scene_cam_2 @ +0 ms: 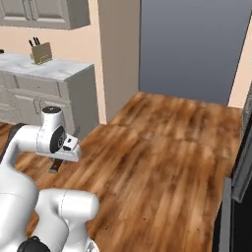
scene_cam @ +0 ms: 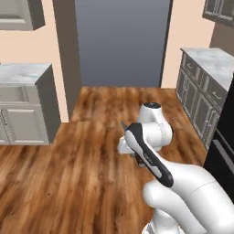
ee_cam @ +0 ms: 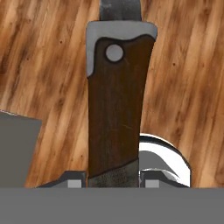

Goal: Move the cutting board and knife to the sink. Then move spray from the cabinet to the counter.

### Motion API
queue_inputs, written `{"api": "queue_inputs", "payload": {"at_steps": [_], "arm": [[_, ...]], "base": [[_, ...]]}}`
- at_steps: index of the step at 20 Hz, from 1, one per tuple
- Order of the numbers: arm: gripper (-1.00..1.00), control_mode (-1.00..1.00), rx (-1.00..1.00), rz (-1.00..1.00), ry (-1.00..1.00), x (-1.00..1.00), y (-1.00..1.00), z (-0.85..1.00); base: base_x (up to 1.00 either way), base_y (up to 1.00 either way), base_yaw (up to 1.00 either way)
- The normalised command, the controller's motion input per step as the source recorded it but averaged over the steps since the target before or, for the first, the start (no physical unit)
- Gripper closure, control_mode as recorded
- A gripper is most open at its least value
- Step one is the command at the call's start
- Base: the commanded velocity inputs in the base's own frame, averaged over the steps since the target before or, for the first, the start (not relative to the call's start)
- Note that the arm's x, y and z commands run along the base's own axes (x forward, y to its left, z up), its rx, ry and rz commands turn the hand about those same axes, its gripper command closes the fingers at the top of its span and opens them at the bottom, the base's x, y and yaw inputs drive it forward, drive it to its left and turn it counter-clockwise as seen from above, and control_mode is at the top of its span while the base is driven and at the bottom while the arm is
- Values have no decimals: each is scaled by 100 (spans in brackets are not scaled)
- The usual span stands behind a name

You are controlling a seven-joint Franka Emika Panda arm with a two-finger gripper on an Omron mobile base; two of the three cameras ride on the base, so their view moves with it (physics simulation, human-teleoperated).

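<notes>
1. Wood plank floor (scene_cam: 91,155): the largest surface, warm brown, running from the foreground back to a tall dark grey-blue opening (scene_cam: 121,41) in the far wall.
2. Counter (scene_cam_2: 44,69): white marble with grey veins on beige panelled base cabinets, seen at the left of the right base view. The left base view shows a marble-topped unit at its left edge (scene_cam: 23,73) and another at its upper right (scene_cam: 212,61).
3. Upper wall cabinets (scene_cam_2: 44,12): beige-grey, mounted above the counter; doors appear closed as far as can be seen.
4. Arm: white, folded low in front of the base, with the hand held above the floor, well apart from every counter.
5. Knife block (scene_cam_2: 42,51): pale wood with dark handles sticking up, standing on the counter near the wall.
6. Knife (ee_cam: 116,109): dark brown handle with one pale rivet and a grey bolster, the dark blade running out of the top of the hand view. It hangs over bare floor.
7. Gripper (ee_cam: 113,181): both fingers sit against the butt end of the handle, one on each side, pinching the knife. In the right base view a dark sliver (scene_cam_2: 55,165) hangs below the hand; too small to identify with certainty.
</notes>
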Motion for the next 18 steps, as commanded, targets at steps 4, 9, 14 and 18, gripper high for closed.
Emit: {"api": "queue_inputs", "payload": {"at_steps": [4, 9, 14, 18], "arm": [[100, 100, 0, 0, 0, 0, 0, 0], [100, 100, 0, 0, 0, 0, 0, 0], [100, 100, 0, 0, 0, 0, 0, 0], [100, 100, 0, 0, 0, 0, 0, 0]], "base": [[75, 0, 48], [77, 0, 45], [82, 0, 40], [83, 0, 38]]}}
